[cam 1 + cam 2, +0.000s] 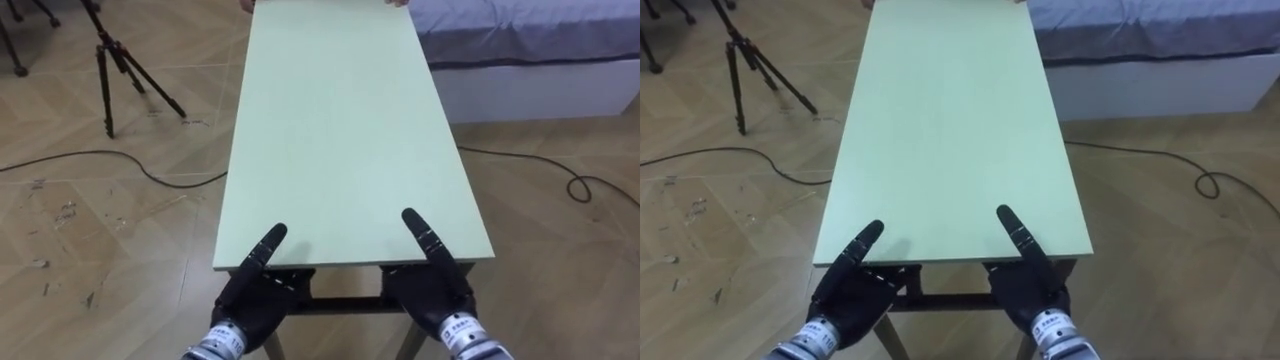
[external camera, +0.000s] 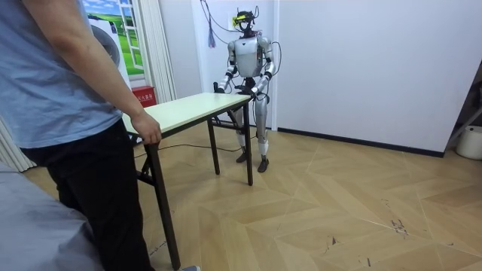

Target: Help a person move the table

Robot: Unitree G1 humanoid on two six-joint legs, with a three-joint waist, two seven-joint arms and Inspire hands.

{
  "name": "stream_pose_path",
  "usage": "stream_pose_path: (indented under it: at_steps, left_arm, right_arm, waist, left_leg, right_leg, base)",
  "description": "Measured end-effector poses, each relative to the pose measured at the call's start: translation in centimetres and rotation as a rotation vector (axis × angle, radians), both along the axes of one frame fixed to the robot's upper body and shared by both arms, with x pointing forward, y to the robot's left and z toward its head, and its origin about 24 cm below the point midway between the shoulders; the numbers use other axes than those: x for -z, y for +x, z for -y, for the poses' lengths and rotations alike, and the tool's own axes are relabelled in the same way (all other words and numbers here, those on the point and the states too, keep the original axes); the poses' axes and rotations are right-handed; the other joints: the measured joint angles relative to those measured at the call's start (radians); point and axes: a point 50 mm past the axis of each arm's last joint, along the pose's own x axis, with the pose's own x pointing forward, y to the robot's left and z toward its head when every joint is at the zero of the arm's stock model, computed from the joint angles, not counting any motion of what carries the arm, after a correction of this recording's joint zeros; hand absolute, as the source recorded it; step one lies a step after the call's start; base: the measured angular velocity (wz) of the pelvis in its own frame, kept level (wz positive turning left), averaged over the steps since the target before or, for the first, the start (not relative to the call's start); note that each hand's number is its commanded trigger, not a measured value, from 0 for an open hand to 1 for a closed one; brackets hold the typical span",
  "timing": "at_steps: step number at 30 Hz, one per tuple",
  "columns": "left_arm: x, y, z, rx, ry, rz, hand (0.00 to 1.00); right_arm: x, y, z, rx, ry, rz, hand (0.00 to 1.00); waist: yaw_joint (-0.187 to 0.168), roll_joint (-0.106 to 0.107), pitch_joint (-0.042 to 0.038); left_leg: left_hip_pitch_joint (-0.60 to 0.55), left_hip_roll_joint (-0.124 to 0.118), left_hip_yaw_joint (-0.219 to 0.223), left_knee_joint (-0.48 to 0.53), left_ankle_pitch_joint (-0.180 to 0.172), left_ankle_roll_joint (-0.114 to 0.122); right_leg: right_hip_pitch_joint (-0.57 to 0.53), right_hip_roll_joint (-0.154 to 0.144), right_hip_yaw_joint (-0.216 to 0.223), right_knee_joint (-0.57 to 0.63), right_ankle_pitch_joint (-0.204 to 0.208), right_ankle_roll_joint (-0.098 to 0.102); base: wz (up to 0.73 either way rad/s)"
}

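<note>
The pale green bench (image 1: 330,130) fills the frame's centre, a person (image 2: 68,90) holds its far end, and at its bottom edge the left hand (image 1: 255,295) and right hand (image 1: 430,290) reach beneath, both fully open.

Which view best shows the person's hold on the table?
The room view: the person's hand grips a corner of the table, with arm and body visible. The eye views catch slivers of the person's hands at the table's far edge.
</note>
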Motion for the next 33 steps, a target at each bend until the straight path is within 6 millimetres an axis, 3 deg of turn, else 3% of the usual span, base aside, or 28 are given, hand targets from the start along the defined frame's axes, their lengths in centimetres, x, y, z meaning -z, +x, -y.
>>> stream_pose_path:
  at_steps: [10, 11, 12, 13, 14, 15, 22, 27, 33]
  left_arm:
    - [-0.2, 0.3, 0.3, -0.069, -0.051, -0.047, 0.00]
    - [-0.3, 0.4, 0.3, -0.069, -0.050, -0.049, 0.27]
    - [-0.3, 0.4, 0.4, -0.069, -0.050, -0.048, 0.47]
    - [-0.3, 0.4, 0.4, -0.069, -0.051, -0.047, 0.69]
    - [-0.3, 0.4, 0.4, -0.069, -0.051, -0.048, 1.00]
    - [-0.3, 0.4, 0.4, -0.069, -0.051, -0.048, 1.00]
    - [-0.4, 0.4, 0.4, -0.070, -0.049, -0.061, 1.00]
    - [-0.3, 0.3, 1.0, -0.069, -0.059, -0.089, 1.00]
    - [-0.1, 0.2, 1.1, -0.072, -0.050, -0.119, 1.00]
  right_arm:
    - [-0.2, 0.2, 0.2, 0.074, 0.049, -0.025, 0.00]
    - [-0.2, 0.3, 0.2, 0.081, 0.053, -0.026, 0.00]
    - [-0.2, 0.3, 0.2, 0.085, 0.056, -0.026, 0.00]
    - [-0.2, 0.3, 0.2, 0.089, 0.057, -0.029, 0.26]
    - [-0.3, 0.3, 0.2, 0.090, 0.058, -0.030, 0.69]
    - [-0.3, 0.3, 0.2, 0.091, 0.058, -0.031, 1.00]
    - [-0.3, 0.4, 0.1, 0.093, 0.054, -0.045, 1.00]
    - [0.4, 0.0, 0.3, 0.127, 0.029, -0.153, 1.00]
    - [0.5, -0.1, 0.0, 0.125, 0.018, -0.159, 1.00]
  waist:
    - [0.001, 0.005, -0.0034]
    - [0.001, 0.005, -0.0034]
    - [0.001, 0.005, -0.0034]
    - [0.001, 0.006, -0.0037]
    - [0.001, 0.006, -0.0038]
    - [0.001, 0.006, -0.0039]
    - [0.001, 0.011, -0.0072]
    - [0.019, 0.012, -0.0073]
    - [0.020, 0.005, -0.0063]
  left_leg:
    - [0.007, 0.001, 0.002, -0.007, 0.006, -0.001]
    - [0.007, 0.001, 0.002, -0.007, 0.006, -0.001]
    - [0.007, 0.001, 0.002, -0.007, 0.006, -0.001]
    - [0.006, 0.001, 0.002, -0.007, 0.006, -0.001]
    - [0.006, 0.001, 0.003, -0.007, 0.006, -0.001]
    - [0.006, 0.001, 0.003, -0.007, 0.006, -0.001]
    - [0.007, 0.001, 0.004, -0.007, 0.006, -0.001]
    - [0.007, 0.000, 0.004, -0.012, 0.008, 0.000]
    - [0.012, -0.001, 0.004, -0.022, 0.008, -0.001]
  right_leg:
    - [0.002, 0.000, 0.002, 0.000, 0.001, -0.002]
    - [0.002, 0.000, 0.002, 0.000, 0.002, -0.003]
    - [0.002, 0.000, 0.002, 0.000, 0.002, -0.003]
    - [0.001, 0.000, 0.002, 0.000, 0.002, -0.003]
    - [0.000, 0.000, 0.002, 0.000, 0.002, -0.003]
    - [0.000, 0.000, 0.002, 0.000, 0.002, -0.003]
    - [0.000, 0.000, 0.003, 0.000, 0.002, -0.003]
    - [-0.001, 0.000, 0.002, -0.001, 0.002, -0.003]
    - [-0.001, -0.001, 0.002, -0.001, 0.002, -0.003]
  base:
    - [0.00]
    - [0.00]
    - [0.00]
    - [0.00]
    - [0.00]
    - [0.00]
    - [0.00]
    - [0.00]
    - [0.00]
